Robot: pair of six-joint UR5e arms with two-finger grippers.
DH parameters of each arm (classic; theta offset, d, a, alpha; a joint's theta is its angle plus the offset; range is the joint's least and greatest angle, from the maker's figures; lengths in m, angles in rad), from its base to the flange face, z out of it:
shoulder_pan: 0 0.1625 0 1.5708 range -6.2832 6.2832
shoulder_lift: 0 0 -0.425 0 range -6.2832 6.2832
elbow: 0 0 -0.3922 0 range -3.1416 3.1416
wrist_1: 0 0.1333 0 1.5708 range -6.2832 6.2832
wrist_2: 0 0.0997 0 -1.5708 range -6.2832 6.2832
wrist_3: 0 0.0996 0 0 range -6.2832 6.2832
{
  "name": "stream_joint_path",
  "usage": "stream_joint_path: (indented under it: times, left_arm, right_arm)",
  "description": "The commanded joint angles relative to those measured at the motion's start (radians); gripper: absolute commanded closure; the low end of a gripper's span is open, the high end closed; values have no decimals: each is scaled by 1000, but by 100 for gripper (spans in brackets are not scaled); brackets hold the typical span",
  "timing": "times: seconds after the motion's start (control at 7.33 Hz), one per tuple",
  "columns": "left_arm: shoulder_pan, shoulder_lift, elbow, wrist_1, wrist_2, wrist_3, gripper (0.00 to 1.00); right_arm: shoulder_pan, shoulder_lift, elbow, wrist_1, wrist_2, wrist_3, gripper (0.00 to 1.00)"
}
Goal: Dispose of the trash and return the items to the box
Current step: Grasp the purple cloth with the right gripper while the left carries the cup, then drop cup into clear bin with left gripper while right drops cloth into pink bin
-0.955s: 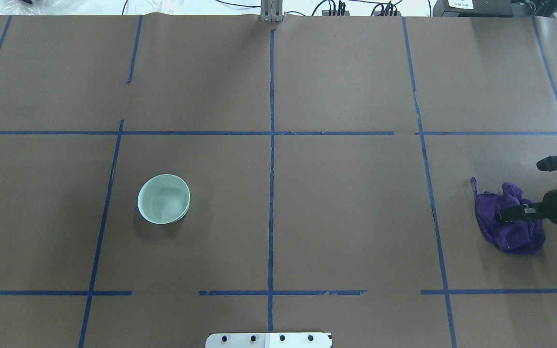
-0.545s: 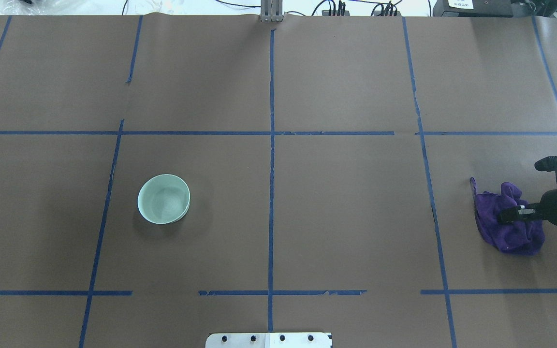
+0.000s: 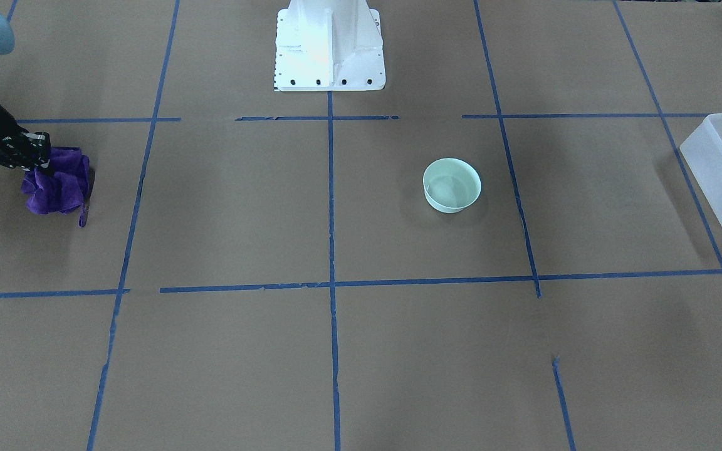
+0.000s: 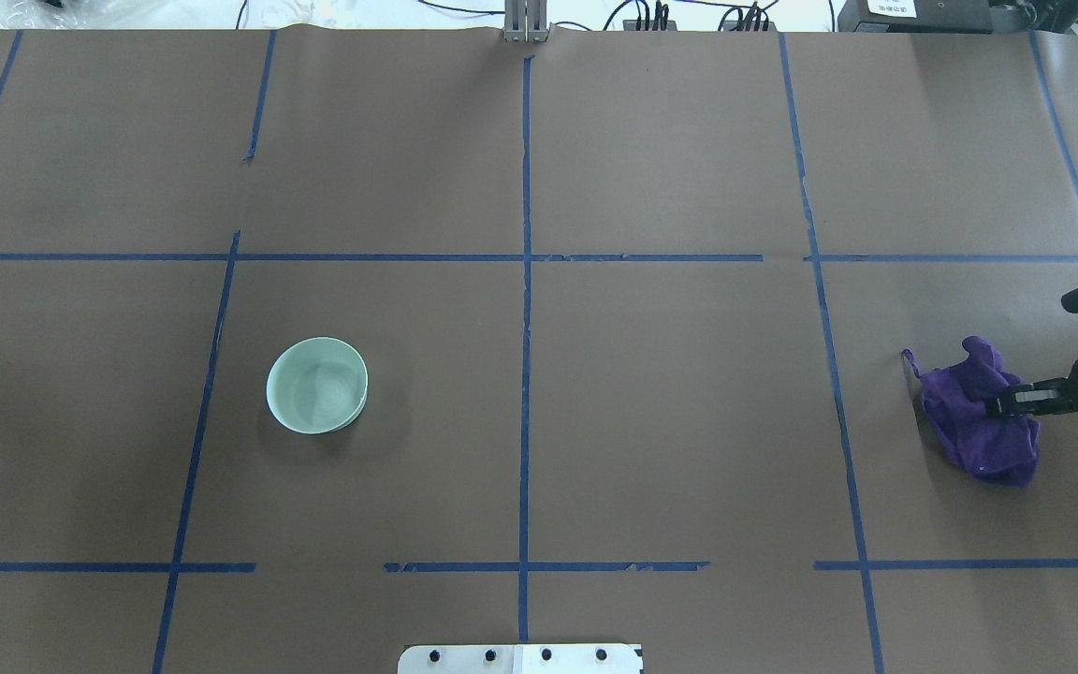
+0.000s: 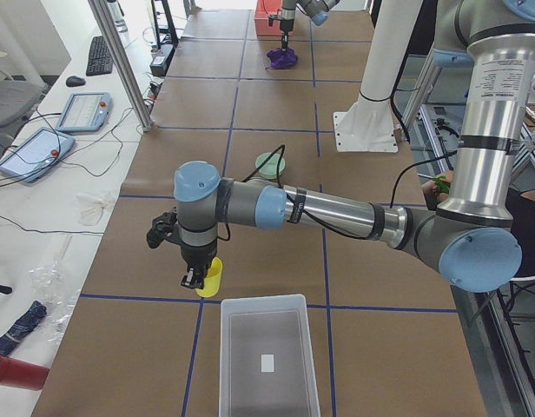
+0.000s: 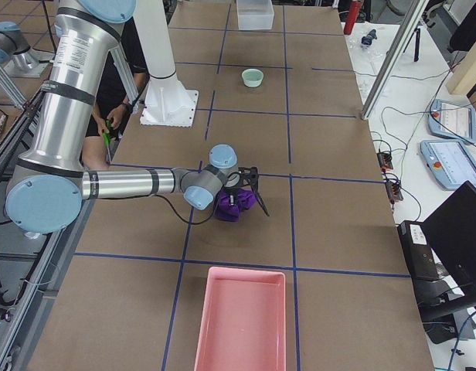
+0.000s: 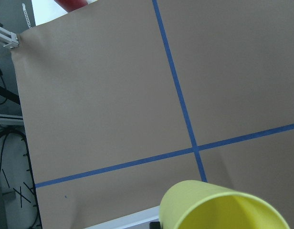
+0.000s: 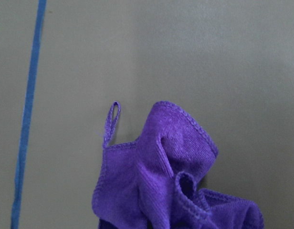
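- The right claw (image 4: 1005,403) was clamped on the purple cloth (image 4: 965,426), which was not yet binned.
- The left claw (image 5: 191,280) was at the yellow cup (image 5: 210,280), just beside the box (image 5: 267,356); whether it gripped, I cannot tell.
- 1 bowl (image 4: 317,385) sat on the counter (image 4: 670,421), well apart from the box.

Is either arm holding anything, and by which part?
Right pincer grips the purple cloth by its bunched top. Left pincer at the yellow cup: hold unclear.
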Motion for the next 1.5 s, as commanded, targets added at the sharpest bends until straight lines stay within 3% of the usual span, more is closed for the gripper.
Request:
stream_joint_path:
  times: [0.0,0.14,0.55,0.95,1.23,1.36]
  left_arm:
    - [1,75,6,-18,-13,0,100]
    - [1,99,22,-34,-13,-2,100]
    - [16,168,238,-333,-91,-2,100]
    - [85,172,292,-360,-183,0,100]
    - [117,172,361,-451,-217,0,100]
    - [128,172,386,-484,-217,0,93]
  right_arm:
    - [162,-4,72,-4,104,-7,100]
    - [220,-2,82,-5,119,-13,100]
    - [394,11,109,-108,118,-220,100]
    - [556,31,111,-246,109,-530,100]
    - [650,54,112,-327,109,-699,100]
    - [685,56,114,-335,109,-748,100]
